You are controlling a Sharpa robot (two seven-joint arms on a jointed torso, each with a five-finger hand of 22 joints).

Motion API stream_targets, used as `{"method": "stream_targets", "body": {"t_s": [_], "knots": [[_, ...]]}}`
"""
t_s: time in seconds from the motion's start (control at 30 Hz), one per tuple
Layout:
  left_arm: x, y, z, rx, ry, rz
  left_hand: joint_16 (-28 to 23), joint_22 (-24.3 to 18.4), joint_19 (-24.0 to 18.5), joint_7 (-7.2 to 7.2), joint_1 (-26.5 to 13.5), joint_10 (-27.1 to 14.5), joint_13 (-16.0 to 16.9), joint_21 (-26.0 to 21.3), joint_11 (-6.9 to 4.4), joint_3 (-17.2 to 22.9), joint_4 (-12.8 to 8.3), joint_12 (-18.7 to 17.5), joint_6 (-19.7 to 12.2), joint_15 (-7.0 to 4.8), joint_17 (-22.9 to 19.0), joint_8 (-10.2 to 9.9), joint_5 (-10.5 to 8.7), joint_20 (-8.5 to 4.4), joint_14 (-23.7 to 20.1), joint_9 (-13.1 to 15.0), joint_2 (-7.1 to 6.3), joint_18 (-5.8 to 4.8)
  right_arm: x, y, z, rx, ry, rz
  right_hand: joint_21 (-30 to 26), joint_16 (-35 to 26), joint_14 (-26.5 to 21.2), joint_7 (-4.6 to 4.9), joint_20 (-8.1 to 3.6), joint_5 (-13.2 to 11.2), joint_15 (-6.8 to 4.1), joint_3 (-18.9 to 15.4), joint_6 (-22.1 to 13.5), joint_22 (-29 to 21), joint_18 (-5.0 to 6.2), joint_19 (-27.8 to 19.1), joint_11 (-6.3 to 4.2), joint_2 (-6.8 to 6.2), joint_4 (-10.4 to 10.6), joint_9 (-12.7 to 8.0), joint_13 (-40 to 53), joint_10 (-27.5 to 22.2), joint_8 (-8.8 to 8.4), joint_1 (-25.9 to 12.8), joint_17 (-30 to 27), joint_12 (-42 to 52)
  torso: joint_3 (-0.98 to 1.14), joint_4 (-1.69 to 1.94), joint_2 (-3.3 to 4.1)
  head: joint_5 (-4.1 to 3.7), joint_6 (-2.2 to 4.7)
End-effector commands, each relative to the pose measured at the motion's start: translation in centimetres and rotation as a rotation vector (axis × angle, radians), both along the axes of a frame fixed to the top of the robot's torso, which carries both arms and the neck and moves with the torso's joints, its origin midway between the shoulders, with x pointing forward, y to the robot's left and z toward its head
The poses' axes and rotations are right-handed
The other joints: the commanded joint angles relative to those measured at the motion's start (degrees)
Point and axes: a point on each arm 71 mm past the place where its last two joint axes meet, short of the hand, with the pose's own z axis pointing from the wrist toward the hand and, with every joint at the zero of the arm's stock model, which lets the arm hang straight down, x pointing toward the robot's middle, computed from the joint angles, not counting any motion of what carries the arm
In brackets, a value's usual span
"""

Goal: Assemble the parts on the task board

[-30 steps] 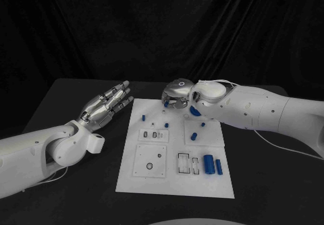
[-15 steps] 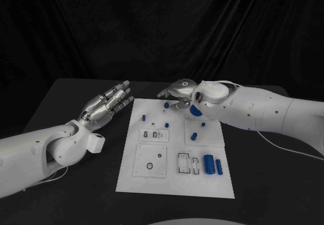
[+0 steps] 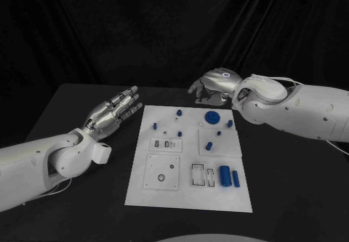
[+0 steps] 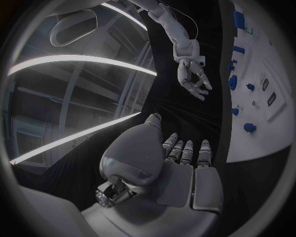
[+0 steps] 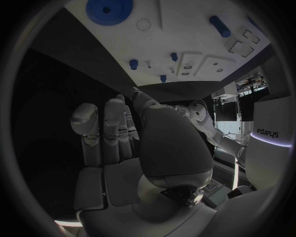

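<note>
Right hand (image 3: 212,89) hovers past task board (image 3: 190,194), fingers curled, apparently empty; left hand (image 3: 114,112) spread.

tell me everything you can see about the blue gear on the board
The blue gear is a flat round disc with fine teeth around its rim and a small hole at its centre, plastic by the look of it. It lies flat on the white task board, near the far edge, beside a faint circle marked on the board. The right wrist view shows it too. Nothing touches it; the right hand hovers beyond the board, holding nothing.
</note>
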Motion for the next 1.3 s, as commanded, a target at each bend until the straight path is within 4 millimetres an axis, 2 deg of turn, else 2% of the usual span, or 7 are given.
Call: {"method": "stream_targets", "body": {"t_s": [0.03,0.07,0.13,0.2,0.27,0.7,1.3], "knots": [[-0.1,-0.1,0.2,-0.021,-0.017,-0.004,-0.21,-0.09,-0.04,-0.05,0.59,-0.06,-0.04,-0.20,0.16,0.48,-0.01,-0.35,0.14,0.25,-0.05,0.41,0.22,0.28,-0.02,0.04,0.15,1.05,-0.4,-0.8,0.1,0.009,0.030,-0.051,-6.12,-6.50,-2.98,-0.01,-1.17,0.55,-1.31,-1.14,2.03,-4.70,1.62,-3.89,0.00,0.93,0.99,-0.51,16.51,-7.89,-0.27,-0.99,-7.62,20.36,0.01,-0.07,0.00,-0.16,0.03],[-0.1,-0.1,0.2,-0.021,-0.017,-0.004,-0.21,-0.09,-0.04,-0.05,0.59,-0.06,-0.04,-0.20,0.16,0.48,-0.01,-0.35,0.14,0.25,-0.05,0.41,0.22,0.28,-0.02,0.04,0.15,1.05,-0.5,-1.2,-0.1,0.003,0.041,-0.061,-6.68,-5.83,-2.63,-0.41,-1.04,-0.18,-0.45,-1.54,2.02,-5.21,1.68,-4.02,-1.21,-0.20,-0.08,-0.58,21.16,-4.07,-0.39,-0.08,-6.47,26.38,0.00,-0.09,0.00,-0.16,0.02],[-0.1,-0.1,0.2,-0.021,-0.016,-0.006,-0.21,-0.09,-0.04,-0.06,0.63,-0.05,-0.04,-0.20,0.15,0.53,-0.01,-0.35,0.11,0.27,-0.05,0.41,0.27,0.29,-0.02,0.04,0.14,1.06,-0.6,-2.0,-0.5,-0.012,0.069,-0.088,-0.05,12.21,5.93,-0.62,-0.83,-0.41,-0.72,-2.48,3.00,1.68,0.11,1.02,-1.74,-0.30,0.42,-0.60,57.33,10.13,-0.39,-0.96,21.95,56.60,-0.03,0.01,0.01,-0.24,0.04],[-0.1,-0.1,0.2,-0.021,-0.015,-0.008,-0.21,-0.09,-0.04,-0.07,0.68,-0.05,-0.04,-0.20,0.15,0.62,-0.02,-0.35,0.09,0.33,-0.05,0.41,0.33,0.31,-0.02,0.04,0.14,1.06,-0.7,-2.7,-1.1,-0.026,0.097,-0.121,6.61,24.54,11.00,-1.06,-1.02,-0.63,-0.75,-3.60,3.66,8.92,-1.19,4.89,-2.14,-0.08,2.41,-0.36,77.36,21.81,-0.63,-3.55,43.98,69.09,-0.11,0.08,0.03,-0.31,0.33],[-0.1,-0.1,0.2,-0.022,-0.014,-0.010,-0.21,-0.09,-0.04,-0.07,0.68,-0.05,-0.04,-0.20,0.15,0.62,-0.02,-0.35,0.09,0.33,-0.05,0.41,0.33,0.31,-0.02,0.04,0.14,1.06,-0.6,-3.7,-1.8,-0.045,0.130,-0.166,10.37,29.65,14.38,-1.36,-0.95,-0.61,-0.66,-5.28,3.72,13.06,-1.97,6.65,-2.41,-0.18,4.26,0.04,81.13,25.34,-0.85,-6.64,54.34,70.72,-0.15,0.11,0.08,-0.41,0.58],[-0.1,-0.3,0.2,-0.028,-0.016,-0.016,-0.21,-0.09,-0.04,-0.18,0.93,0.09,0.02,-0.20,0.10,1.00,-0.02,-0.30,0.27,0.70,-0.05,0.52,0.50,0.48,-0.02,0.07,0.10,1.03,-0.4,-6.0,-4.9,-0.085,0.210,-0.263,13.86,30.22,14.89,-1.91,-1.52,-0.65,-1.40,-6.51,2.17,17.32,-2.75,8.57,-2.87,-0.17,5.27,0.26,81.13,25.34,-2.15,-7.99,55.59,70.72,0.26,0.11,0.22,-0.31,0.14],[-0.1,-0.3,0.2,-0.026,-0.012,-0.018,-0.21,-0.09,-0.04,-0.18,1.00,0.12,0.03,-0.20,0.13,1.07,-0.05,-0.28,0.15,0.74,-0.05,0.50,0.56,0.52,-0.02,0.05,0.05,1.02,0.1,-6.6,-6.5,-0.092,0.226,-0.298,13.93,30.22,14.89,-2.41,-2.23,1.29,-2.09,-6.38,-0.83,17.87,-2.76,8.83,-3.37,-0.04,5.08,-1.01,81.13,25.34,-4.11,-7.53,55.59,70.72,0.00,0.37,0.03,-0.02,-0.20]]}}
